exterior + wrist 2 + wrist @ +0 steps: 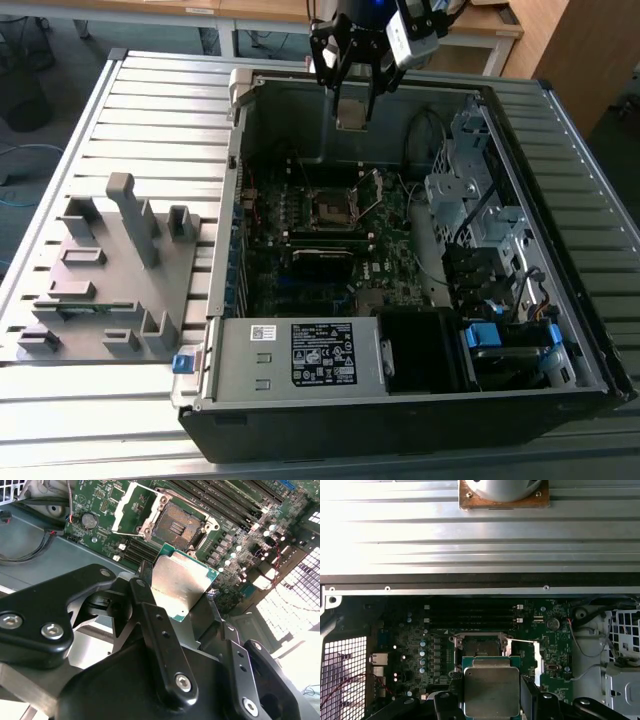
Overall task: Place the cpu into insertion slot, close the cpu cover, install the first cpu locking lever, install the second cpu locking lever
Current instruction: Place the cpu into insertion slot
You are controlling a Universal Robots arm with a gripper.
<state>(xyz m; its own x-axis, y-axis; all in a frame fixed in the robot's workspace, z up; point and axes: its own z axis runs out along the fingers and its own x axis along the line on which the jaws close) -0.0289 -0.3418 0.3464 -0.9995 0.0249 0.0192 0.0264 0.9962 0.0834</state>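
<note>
fingers (150, 610) pinching flat square grey-brown metallic cpu (182, 582) | held above black silver-rimmed square insertion slot (176, 527), not touching | slot uncovered

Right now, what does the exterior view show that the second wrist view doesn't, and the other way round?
The exterior view takes in the whole open computer case, the grey fixture block on the slatted table at the exterior view's left, and the gripper hanging well above the board. The second wrist view gives close detail: the cpu cover swung open beside the insertion slot, and a coin cell. Both show the gripper shut on the cpu, held clear of the bare insertion slot.
</note>
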